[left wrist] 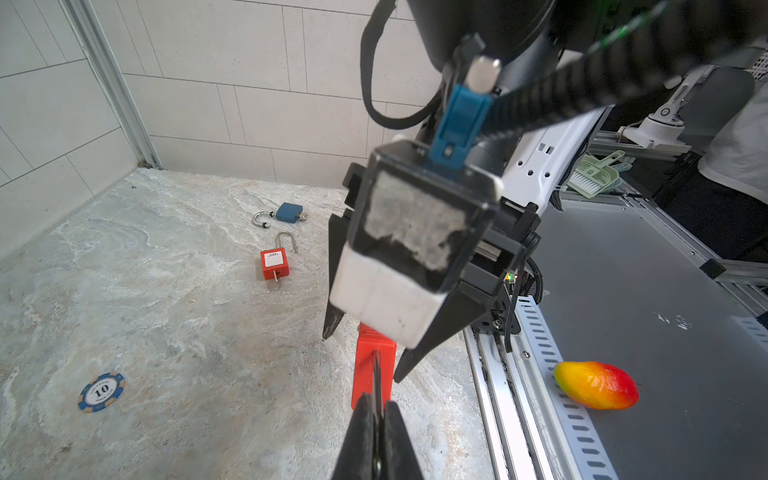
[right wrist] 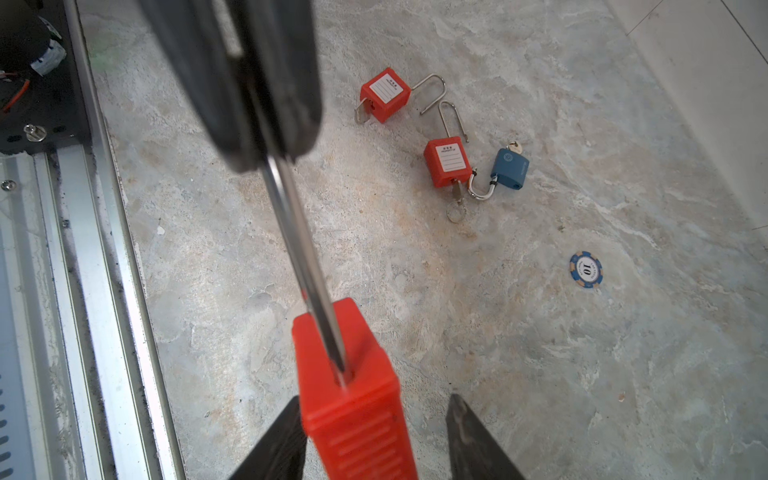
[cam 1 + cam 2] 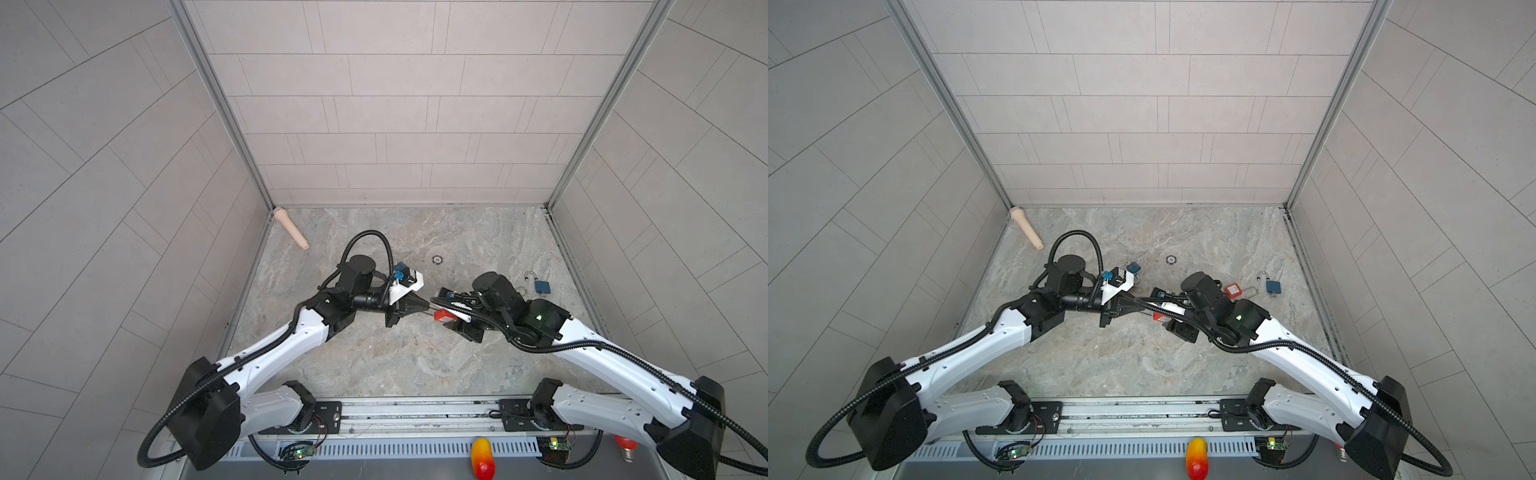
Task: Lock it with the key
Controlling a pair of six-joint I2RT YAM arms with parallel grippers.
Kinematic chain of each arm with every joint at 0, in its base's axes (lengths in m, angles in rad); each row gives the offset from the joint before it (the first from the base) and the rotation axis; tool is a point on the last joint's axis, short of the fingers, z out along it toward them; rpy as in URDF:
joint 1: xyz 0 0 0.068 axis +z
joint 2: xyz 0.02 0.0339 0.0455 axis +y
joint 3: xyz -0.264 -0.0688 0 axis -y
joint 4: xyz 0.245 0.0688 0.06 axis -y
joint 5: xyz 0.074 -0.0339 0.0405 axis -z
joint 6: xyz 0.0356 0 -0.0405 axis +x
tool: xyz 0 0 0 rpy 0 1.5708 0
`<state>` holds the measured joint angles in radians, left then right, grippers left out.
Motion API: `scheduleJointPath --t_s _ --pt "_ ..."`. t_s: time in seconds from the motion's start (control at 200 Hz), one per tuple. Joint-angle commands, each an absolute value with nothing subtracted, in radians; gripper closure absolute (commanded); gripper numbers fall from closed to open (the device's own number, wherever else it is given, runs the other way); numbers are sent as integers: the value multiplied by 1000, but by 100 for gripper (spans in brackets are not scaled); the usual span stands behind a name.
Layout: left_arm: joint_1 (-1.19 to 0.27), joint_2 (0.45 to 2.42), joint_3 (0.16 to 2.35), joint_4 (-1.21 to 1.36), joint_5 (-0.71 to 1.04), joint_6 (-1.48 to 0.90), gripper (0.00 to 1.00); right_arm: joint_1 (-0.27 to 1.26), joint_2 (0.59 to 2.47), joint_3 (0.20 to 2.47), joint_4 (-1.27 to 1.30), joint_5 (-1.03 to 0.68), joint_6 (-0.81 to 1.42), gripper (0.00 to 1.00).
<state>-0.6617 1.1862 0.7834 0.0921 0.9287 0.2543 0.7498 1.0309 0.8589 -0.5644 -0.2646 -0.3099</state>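
We are pinching the shackle of the red padlock with our left gripper; our right gripper is straddling it, spread.

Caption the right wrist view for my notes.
Left gripper holds the shackle of the red padlock, right gripper open around it.

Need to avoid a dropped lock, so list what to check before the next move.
1. Left pincer shut on shackle: ok.
2. Key seated in red lock: cannot tell, hidden.
3. Right pincer clamped on red lock: not ok, gap on one side.
4. Shackle pressed home: cannot tell, hidden.
5. Spare locks away from red lock: ok.
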Motion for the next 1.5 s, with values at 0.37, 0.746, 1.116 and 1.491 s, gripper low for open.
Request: scheduleJointPath --t_s 0.37,0.746,1.116,1.491 --pt "-666 1183 822 80 963 287 100 746 1041 848 -567 -383 -328 65" --pt "-666 1187 829 64 944 295 97 746 1054 847 -575 -403 -334 82" --pt "-637 1125 857 -149 884 402 57 746 1067 864 -598 -432 -334 83" --pt "-638 1148 889 -301 915 481 56 747 1094 894 -624 -442 -347 83"
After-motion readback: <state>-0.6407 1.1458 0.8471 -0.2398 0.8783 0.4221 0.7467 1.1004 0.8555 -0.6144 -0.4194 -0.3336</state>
